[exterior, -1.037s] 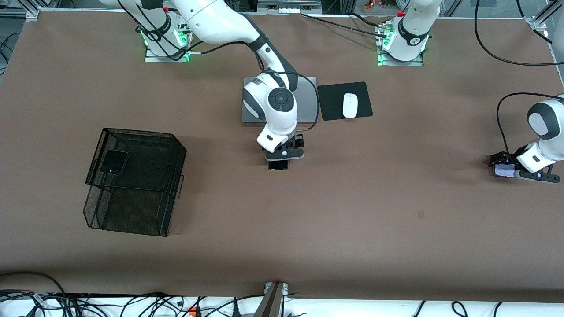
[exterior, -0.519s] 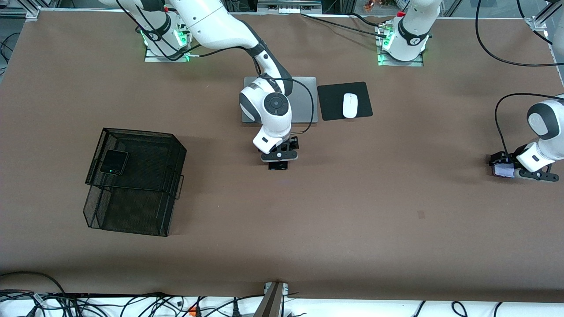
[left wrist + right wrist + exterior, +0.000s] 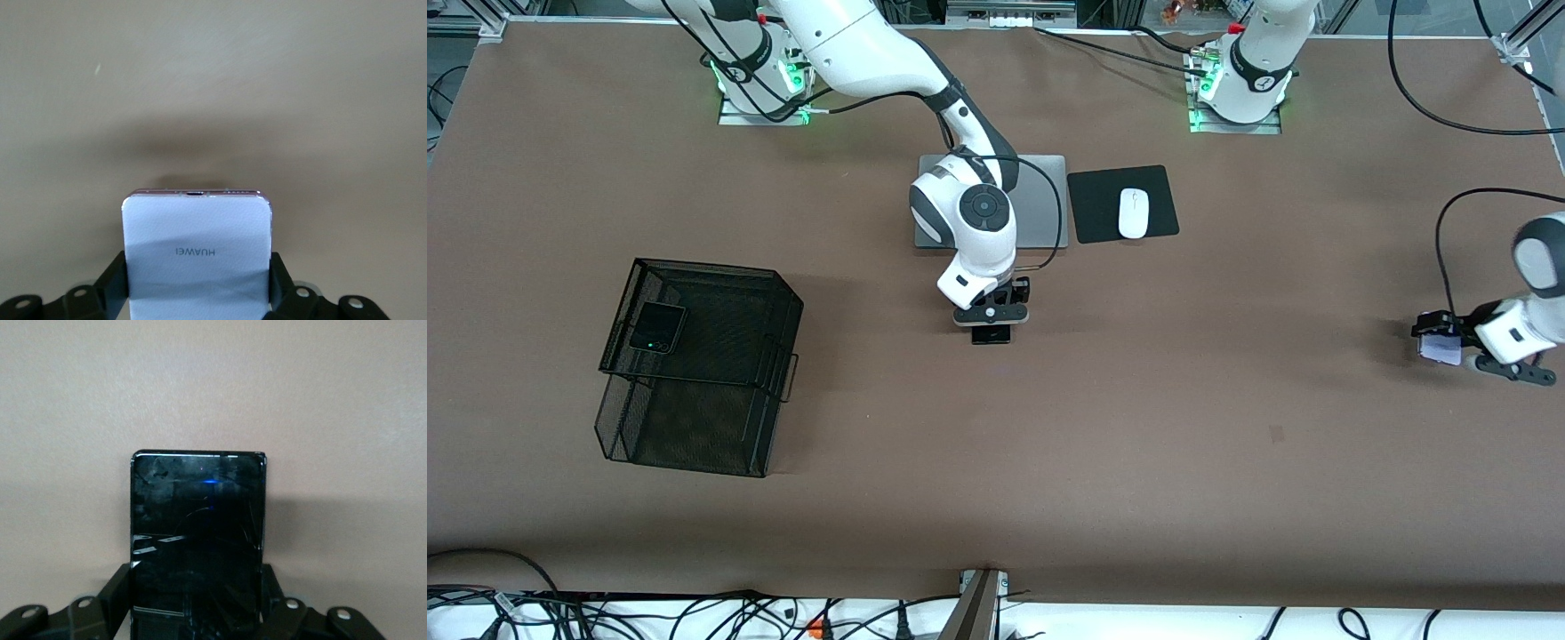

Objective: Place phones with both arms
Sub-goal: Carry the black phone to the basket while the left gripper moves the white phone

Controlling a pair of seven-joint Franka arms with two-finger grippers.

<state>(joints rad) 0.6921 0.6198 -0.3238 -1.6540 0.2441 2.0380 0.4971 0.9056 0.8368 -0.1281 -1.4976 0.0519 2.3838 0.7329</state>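
My right gripper (image 3: 991, 325) clamps the long black phone (image 3: 196, 537) by its two long edges, one finger (image 3: 113, 590) pressed to each side; the dark glass catches a small blue glint and pale reflections. The slab sits low over the bare brown table (image 3: 1138, 427) near the table's middle, only its end (image 3: 991, 335) showing under my wrist from the front camera. The silver laptop (image 3: 1040, 200) lies just farther from that camera, and beside it, toward my left arm's end, a white mouse (image 3: 1132, 213) rests on a black mouse pad (image 3: 1094, 209).

My left gripper (image 3: 1436, 342) grips the pale lilac-white phone (image 3: 197, 257) the same way, a finger (image 3: 280, 280) on either side, its HUAWEI-marked back facing the wrist camera. I hold it over the table at my left arm's end, a shadow on the brown surface beneath it.

The small squarish black phone (image 3: 657, 327) lies on the upper level of a black wire-mesh tray rack (image 3: 774, 307) toward my right arm's end of the table, well apart from both grippers.
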